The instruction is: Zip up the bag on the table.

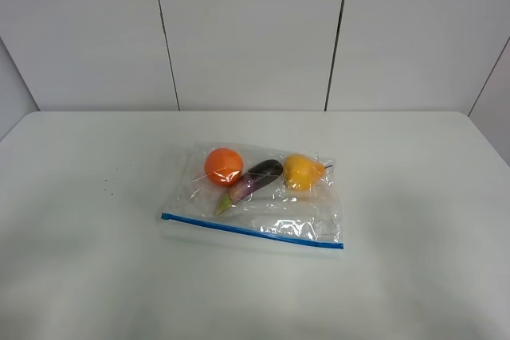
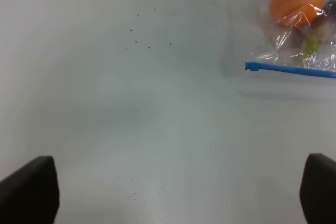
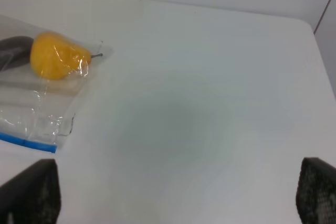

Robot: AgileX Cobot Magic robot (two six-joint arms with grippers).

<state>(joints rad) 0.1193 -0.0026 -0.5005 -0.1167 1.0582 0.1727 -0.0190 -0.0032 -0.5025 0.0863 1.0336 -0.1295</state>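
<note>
A clear crinkly plastic zip bag (image 1: 255,197) with a blue zipper strip (image 1: 251,231) lies flat near the middle of the plain white tabletop (image 1: 80,197), holding an orange, a purple eggplant and a yellow pear. The left pincer (image 2: 178,192) and the right pincer (image 3: 178,195) both hang spread wide above bare tabletop, grasping nothing, each well apart from the bag.

Bright, even light w/ soft shadows; glare on bag (image 1: 263,197); wrist views slightly blurry.

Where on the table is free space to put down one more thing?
The table is bare left of the bag, right of it, and between its blue zipper strip and the near edge. Behind the bag, toward the wall, a narrower band is free. Only the centre is occupied.
</note>
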